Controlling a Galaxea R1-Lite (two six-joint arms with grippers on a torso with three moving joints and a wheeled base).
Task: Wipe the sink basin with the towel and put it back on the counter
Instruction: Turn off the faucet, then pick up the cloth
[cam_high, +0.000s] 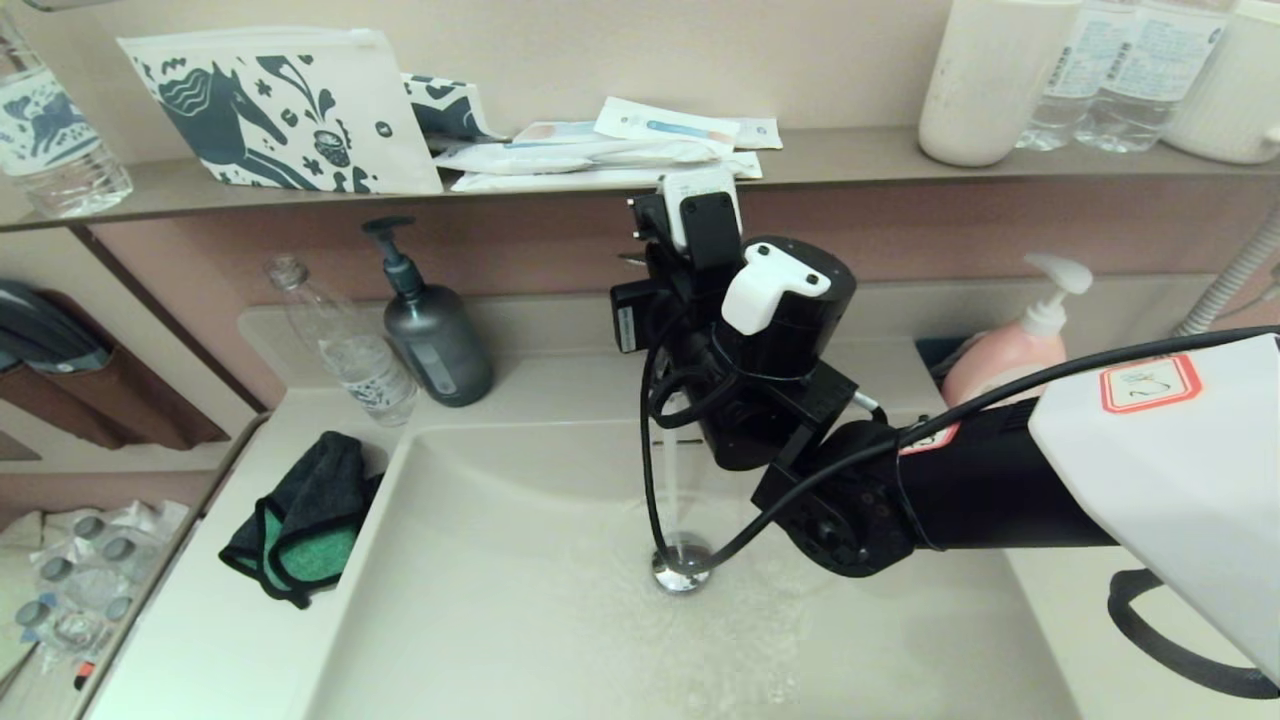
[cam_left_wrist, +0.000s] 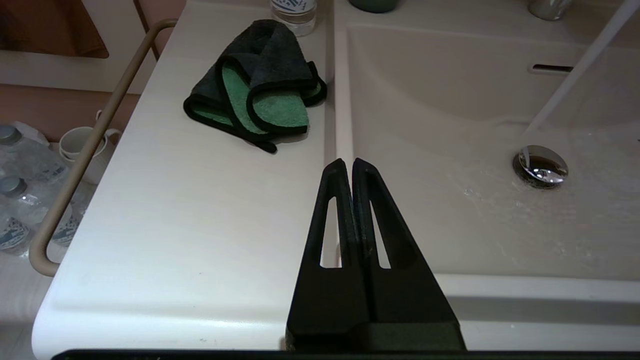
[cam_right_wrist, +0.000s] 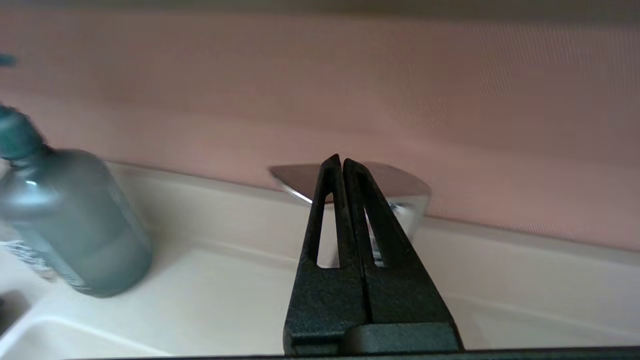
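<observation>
**A:** Towel first: the small folded dark grey microfibre towel (cam_high: 300, 520) with the green inner face and black edging lies on the smooth off-white counter (cam_left_wrist: 190, 215), just beside the left rim of the large rectangular off-white sink basin (cam_high: 520, 620). Nothing is holding it.

**B:** Which arm would you send?

**A:** Your left gripper (cam_left_wrist: 348, 165), I'd judge. Its fingers are pressed together on nothing, and it hangs over the front of the basin's left rim. In the left wrist view the towel lies ahead of it, farther back along the counter and a little away from the basin. The cloth's long axis runs roughly along the rim.

**B:** And the right?

**A:** Your right gripper (cam_right_wrist: 342, 162) has its fingers together too, empty, up behind the basin at the flat chrome tap lever (cam_right_wrist: 395, 185). It is on the far side of the running water stream (cam_high: 675, 480) from the towel, so it is the farther one.

**B:** Counts?

**A:** One towel, one basin, one round chrome drain plug (cam_high: 682, 565), one slit overflow hole (cam_left_wrist: 550, 68). Behind the basin stand one dark grey pump bottle (cam_high: 432, 335), one clear plastic bottle (cam_high: 350, 350) and one pink pump bottle (cam_high: 1010, 345). Wiping has not begun.
</observation>
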